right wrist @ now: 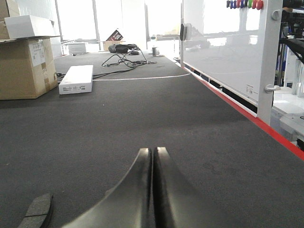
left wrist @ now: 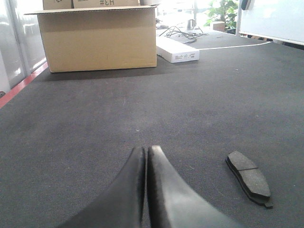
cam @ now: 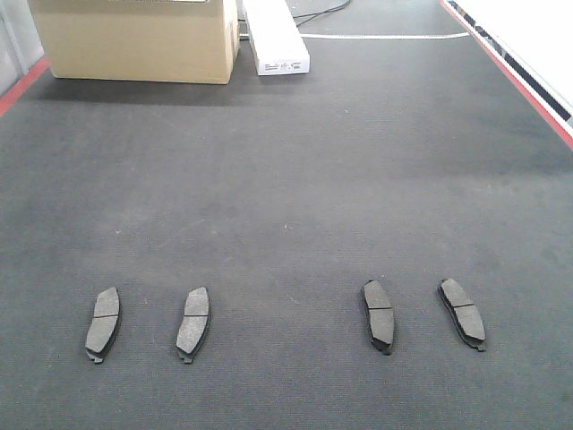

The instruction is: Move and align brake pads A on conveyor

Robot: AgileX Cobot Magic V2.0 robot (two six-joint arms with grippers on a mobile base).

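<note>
When we look down from the front, we count four brake pads on the dark belt [cam: 286,179]. They lie in a row near the bottom: the first pad [cam: 103,323], the second pad [cam: 193,323], the third pad [cam: 378,315] and the fourth pad [cam: 462,313]. Two sit close on one side and two on the other, with a wide bare gap between the pairs. None of them touch.

We see one brown box [cam: 139,38] and one white box [cam: 275,36] at the far end, well apart from the pads. A red stripe [cam: 510,76] runs along the side edge. Most of the belt is open room.

Our left gripper [left wrist: 146,151] has its fingers pressed together, holding nothing, with one pad near it. Our right gripper [right wrist: 153,152] is pressed together too, holding nothing.
</note>
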